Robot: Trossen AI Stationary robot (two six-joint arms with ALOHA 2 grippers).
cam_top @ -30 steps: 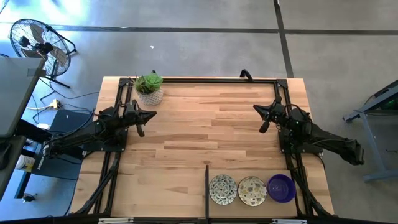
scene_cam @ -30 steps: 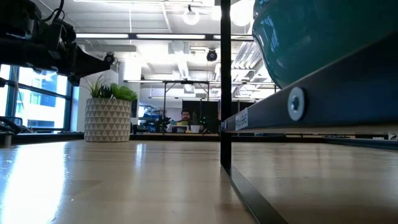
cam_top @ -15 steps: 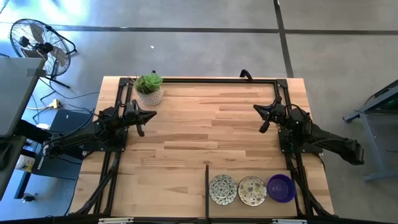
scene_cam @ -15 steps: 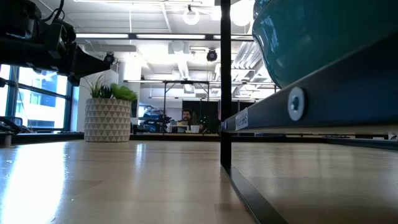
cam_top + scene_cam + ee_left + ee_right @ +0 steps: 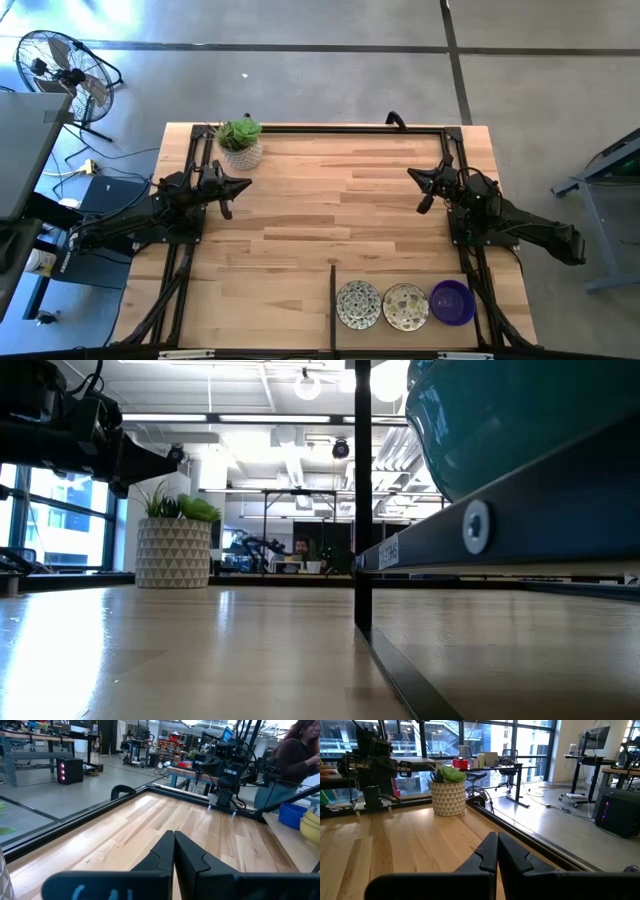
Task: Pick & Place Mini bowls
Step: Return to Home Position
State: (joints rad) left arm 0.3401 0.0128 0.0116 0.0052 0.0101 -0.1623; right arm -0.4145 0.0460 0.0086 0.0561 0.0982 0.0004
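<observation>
Three stacks of mini bowls sit in a row on a raised shelf over the table near its front edge, right of a dark upright bar: two cream speckled ones [image 5: 358, 304] [image 5: 405, 306] and a purple one [image 5: 452, 302]. My left gripper [image 5: 247, 183] hovers shut at the table's left side, far from them. My right gripper [image 5: 410, 174] hovers shut at the right side, also well away from the bowls. Both point level toward the table's middle, fingertips together in the left wrist view [image 5: 173, 836] and the right wrist view [image 5: 497, 836].
A pale potted plant [image 5: 241, 144] stands at the far left corner, close to my left gripper. A black frame [image 5: 320, 127] runs round the table's far edge and sides. A thin dark bar [image 5: 332, 305] stands left of the bowls. A person [image 5: 295, 755] stands beyond the table's right side.
</observation>
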